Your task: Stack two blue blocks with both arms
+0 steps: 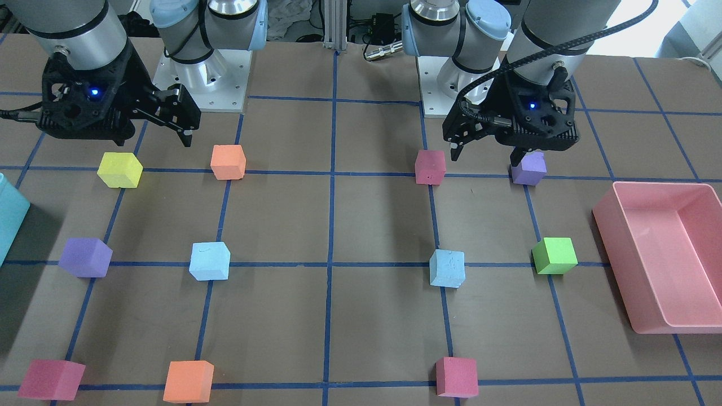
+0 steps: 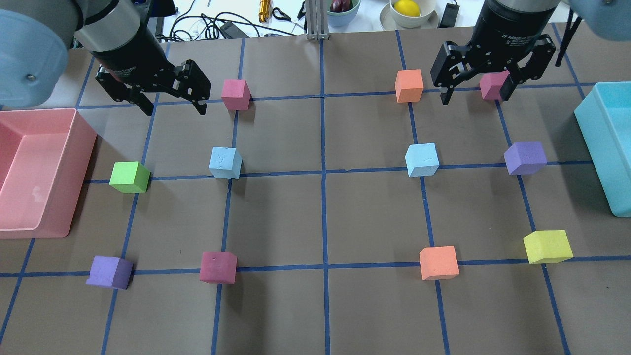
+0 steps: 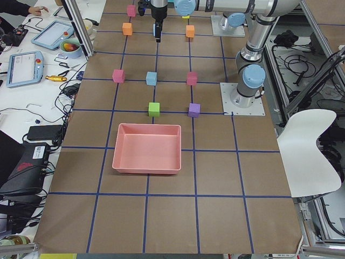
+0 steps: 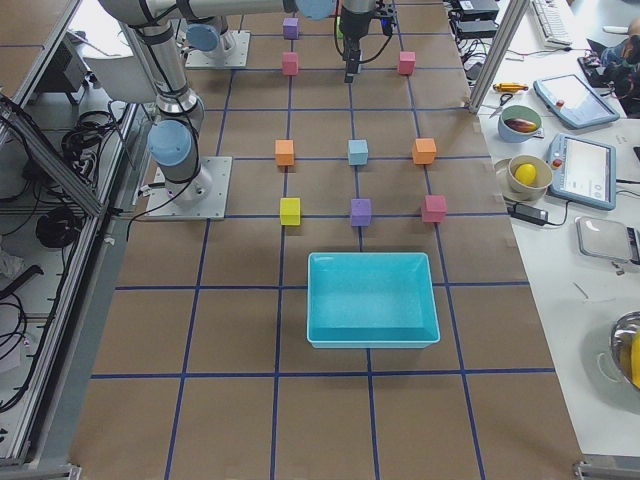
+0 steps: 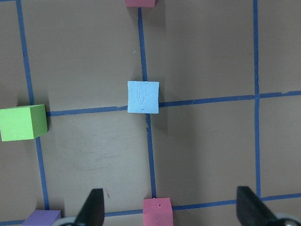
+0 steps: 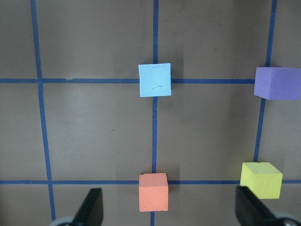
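Two pale blue blocks sit apart on the brown table, each on a blue tape crossing. One blue block [image 2: 225, 162] is on my left side; it also shows in the left wrist view [image 5: 143, 96] and in the front view [image 1: 447, 268]. The other blue block [image 2: 422, 159] is on my right side and shows in the right wrist view [image 6: 154, 79] and in the front view [image 1: 210, 261]. My left gripper [image 2: 175, 107] hovers open and empty, high above the table. My right gripper [image 2: 476, 96] also hovers open and empty.
A pink bin [image 2: 79, 187] stands at the left edge and a teal bin [image 2: 594, 143] at the right edge. Magenta [image 2: 235, 93], orange [image 2: 409, 85], green [image 2: 129, 177], purple [image 2: 525, 157] and yellow [image 2: 547, 246] cubes sit on other tape crossings around the blue blocks.
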